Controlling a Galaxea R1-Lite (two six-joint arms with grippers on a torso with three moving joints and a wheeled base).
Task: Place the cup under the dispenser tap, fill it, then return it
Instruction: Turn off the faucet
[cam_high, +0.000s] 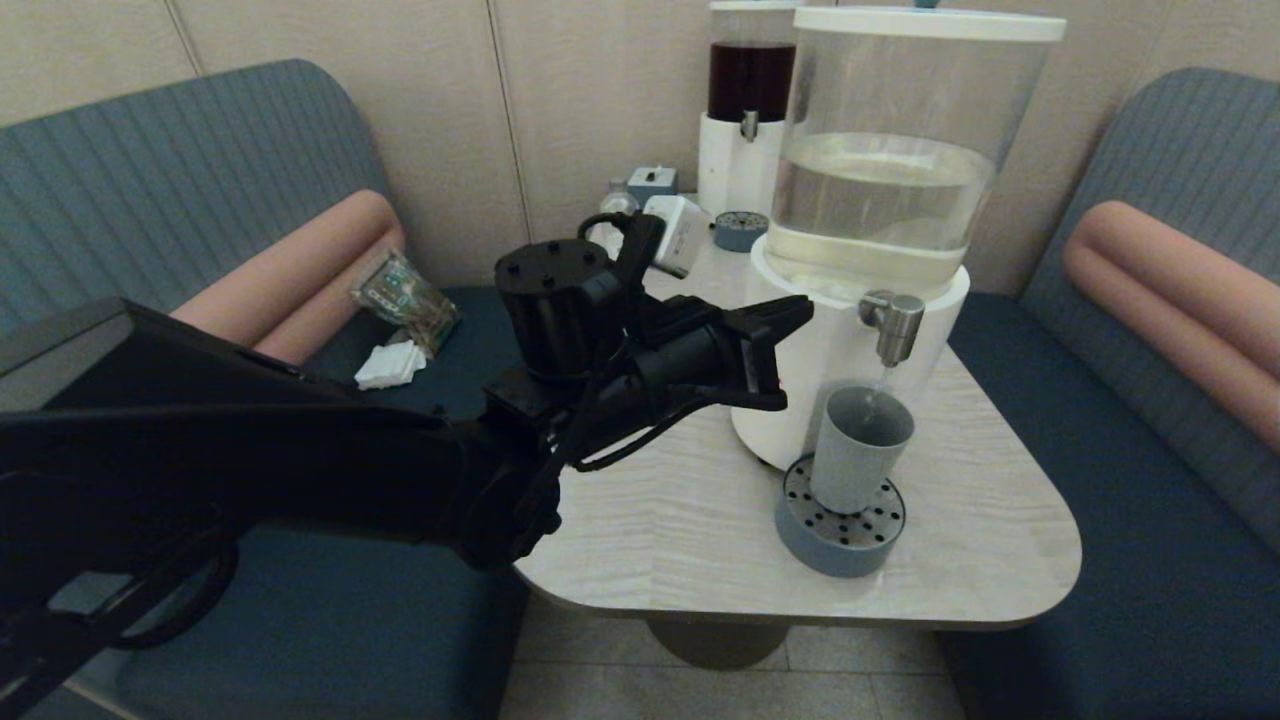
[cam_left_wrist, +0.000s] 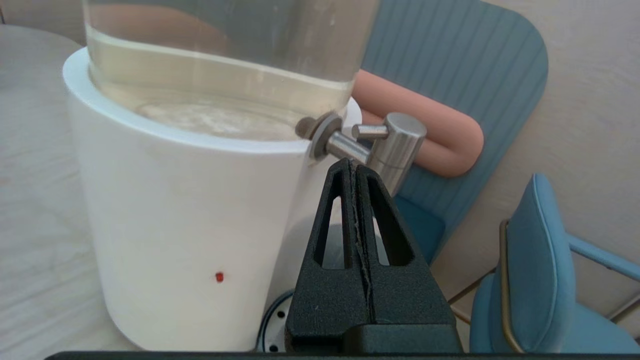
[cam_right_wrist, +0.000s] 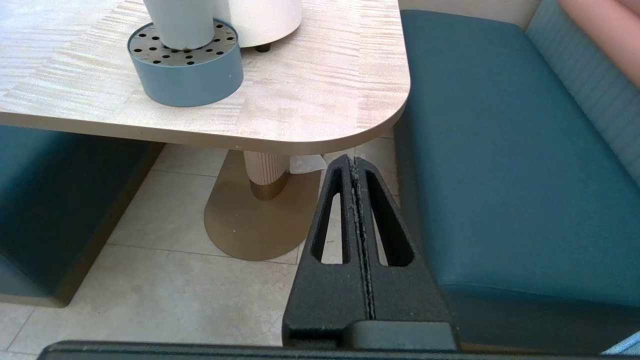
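Note:
The grey-blue cup (cam_high: 860, 450) stands upright on a perforated blue-grey drip tray (cam_high: 840, 520), right under the steel dispenser tap (cam_high: 893, 325) of the large clear-tank dispenser (cam_high: 890, 180). A thin stream seems to run from the tap into the cup. My left gripper (cam_high: 805, 308) is shut and empty, hovering left of the tap. In the left wrist view its tip (cam_left_wrist: 352, 162) sits just under the stem of the tap (cam_left_wrist: 397, 145), and the cup is mostly hidden behind the fingers. My right gripper (cam_right_wrist: 356, 160) is shut, parked low beside the table over the floor, with the cup (cam_right_wrist: 180, 25) far off.
The smaller dark-liquid dispenser (cam_high: 750, 90) stands behind with its own drip tray (cam_high: 741, 230), and a blue-grey box with a white top (cam_high: 680, 230) beside it. The wooden table (cam_high: 700, 520) has a rounded front corner. Teal benches flank it. A blue chair (cam_left_wrist: 530, 280) stands beyond.

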